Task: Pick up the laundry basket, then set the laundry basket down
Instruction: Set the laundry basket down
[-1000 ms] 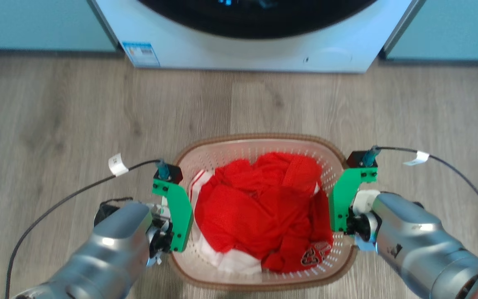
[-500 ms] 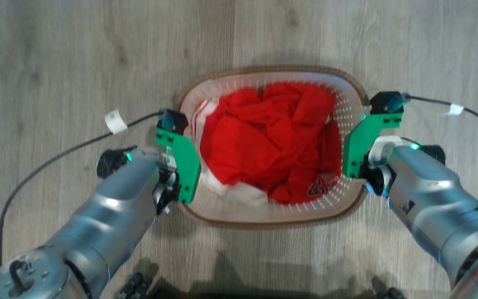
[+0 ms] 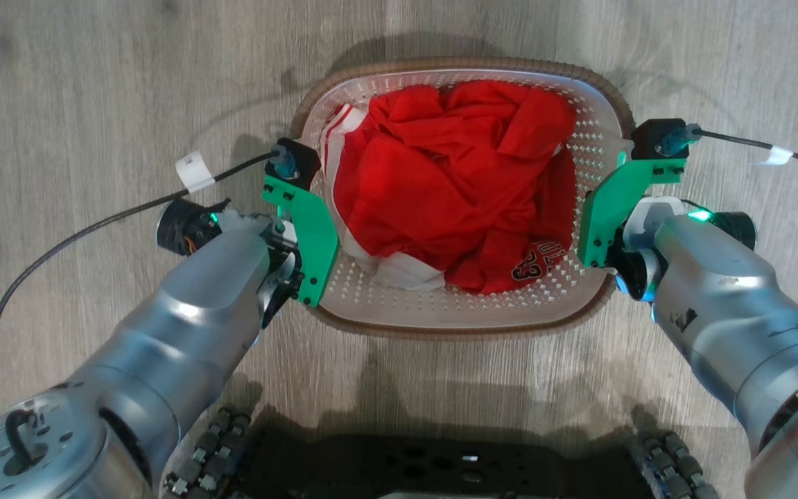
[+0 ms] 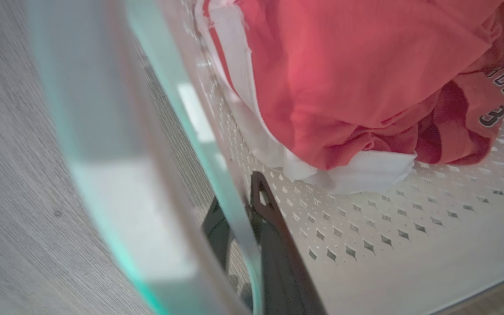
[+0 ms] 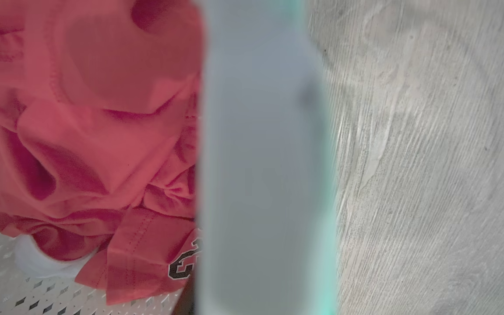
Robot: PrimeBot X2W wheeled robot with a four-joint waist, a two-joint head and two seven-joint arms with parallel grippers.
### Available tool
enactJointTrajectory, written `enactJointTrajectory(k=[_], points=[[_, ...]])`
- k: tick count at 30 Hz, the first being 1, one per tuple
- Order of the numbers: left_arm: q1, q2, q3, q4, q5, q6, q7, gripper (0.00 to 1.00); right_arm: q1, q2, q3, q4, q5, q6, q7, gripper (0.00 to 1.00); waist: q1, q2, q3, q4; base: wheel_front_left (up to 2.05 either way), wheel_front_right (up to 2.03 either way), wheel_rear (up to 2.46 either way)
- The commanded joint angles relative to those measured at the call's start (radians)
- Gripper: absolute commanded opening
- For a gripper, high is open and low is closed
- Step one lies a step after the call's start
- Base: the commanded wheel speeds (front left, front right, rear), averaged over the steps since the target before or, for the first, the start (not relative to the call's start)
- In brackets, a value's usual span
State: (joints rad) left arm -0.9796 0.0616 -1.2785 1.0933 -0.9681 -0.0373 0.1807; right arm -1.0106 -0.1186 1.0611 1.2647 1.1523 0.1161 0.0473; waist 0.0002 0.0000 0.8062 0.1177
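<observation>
The left tool (image 4: 238,201) pinches the perforated white laundry basket (image 3: 468,315) by its left wall, one dark finger on each side. The right tool (image 3: 605,262) sits at the brown woven rim and clamps the basket's right wall.

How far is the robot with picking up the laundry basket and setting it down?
Done: the left gripper is clamped on the laundry basket wall. In hand: the right gripper sits at the opposite side, clamped on that wall; whether the basket is off the floor is unclear. Left: setting it down, releasing.
</observation>
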Motion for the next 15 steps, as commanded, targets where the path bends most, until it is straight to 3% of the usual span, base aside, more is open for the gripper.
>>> enactJointTrajectory(k=[1, 15], points=[[-0.008, -0.011, -0.002, -0.044, 0.026, -0.013, -0.011, 0.0, 0.018, 0.045, 0.016, -0.02, -0.013, 0.015, -0.016, 0.0, -0.0002, 0.0, 0.016, 0.002, 0.0, 0.0, 0.0], [-0.022, -0.011, -0.002, -0.079, 0.06, 0.016, -0.026, 0.0, -0.008, 0.035, 0.019, -0.008, -0.015, 0.015, -0.048, 0.0, -0.0002, 0.0, 0.065, 0.015, 0.0, 0.0, 0.0]])
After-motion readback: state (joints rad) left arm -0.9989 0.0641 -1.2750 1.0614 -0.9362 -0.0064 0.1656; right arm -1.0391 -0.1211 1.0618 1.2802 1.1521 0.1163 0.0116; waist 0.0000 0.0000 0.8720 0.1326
